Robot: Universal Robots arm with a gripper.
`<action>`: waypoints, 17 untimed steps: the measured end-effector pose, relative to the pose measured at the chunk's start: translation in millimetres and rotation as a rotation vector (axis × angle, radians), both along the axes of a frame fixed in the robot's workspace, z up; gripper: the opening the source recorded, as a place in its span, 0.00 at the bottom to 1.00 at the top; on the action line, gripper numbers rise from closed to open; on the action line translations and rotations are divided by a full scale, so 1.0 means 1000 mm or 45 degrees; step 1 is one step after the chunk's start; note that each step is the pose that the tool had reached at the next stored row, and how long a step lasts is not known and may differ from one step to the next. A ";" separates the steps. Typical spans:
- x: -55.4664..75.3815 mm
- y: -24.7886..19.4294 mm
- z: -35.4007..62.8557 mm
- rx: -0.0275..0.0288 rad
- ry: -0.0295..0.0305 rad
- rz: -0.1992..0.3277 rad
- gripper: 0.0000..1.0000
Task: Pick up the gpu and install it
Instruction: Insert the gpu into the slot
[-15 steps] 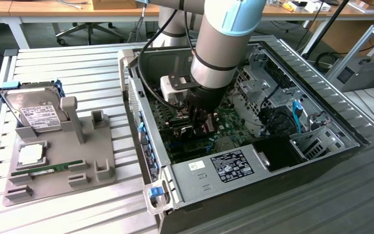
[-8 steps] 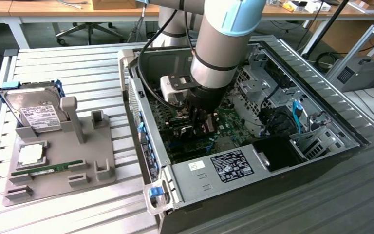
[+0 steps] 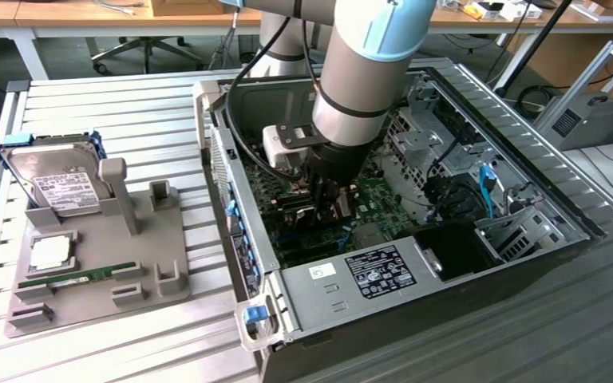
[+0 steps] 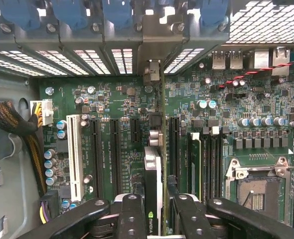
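The gpu [image 4: 153,164] stands on edge over the green motherboard [image 4: 112,99], and I look down along its thin top edge. Its black cooler side carries a green logo, and its silver bracket end [image 4: 154,45] reaches the case's rear slot openings. My gripper [image 4: 154,201] is shut on the gpu, with one black finger [image 4: 131,216] on each side. In the exterior view the gripper [image 3: 326,199] is deep inside the open computer case [image 3: 392,271], holding the dark gpu [image 3: 326,214] upright just above the motherboard [image 3: 290,235]. I cannot tell whether the card sits in a slot.
Black expansion slots and a white slot [image 4: 73,154] flank the card. An orange-black cable bundle [image 4: 15,122] and a CPU socket [image 4: 256,191] lie to the sides. On the exterior view's left, a grey fixture [image 3: 152,299] holds a hard drive [image 3: 64,190] and a RAM stick [image 3: 77,277].
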State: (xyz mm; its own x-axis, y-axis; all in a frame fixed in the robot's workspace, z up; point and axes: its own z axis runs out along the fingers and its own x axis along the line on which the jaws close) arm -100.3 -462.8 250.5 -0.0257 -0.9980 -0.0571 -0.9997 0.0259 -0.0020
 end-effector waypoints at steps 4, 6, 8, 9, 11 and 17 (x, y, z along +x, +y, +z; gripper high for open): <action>0.000 0.0000 0.0002 -0.0005 0.0003 0.000 0.27; 0.000 -0.0001 0.0002 -0.0006 0.0004 0.000 0.27; 0.000 0.0000 0.0002 -0.0005 0.0003 0.000 0.27; 0.000 0.0000 0.0001 0.0003 0.0004 0.000 0.27; 0.000 0.0000 0.0002 0.0000 0.0002 0.000 0.34; 0.000 0.0004 0.0146 -0.0056 0.0003 0.000 0.40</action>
State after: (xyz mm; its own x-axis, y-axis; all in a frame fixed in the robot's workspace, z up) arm -100.3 -462.4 265.1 -0.0257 -0.9983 -0.0527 -0.9997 0.0258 -0.0019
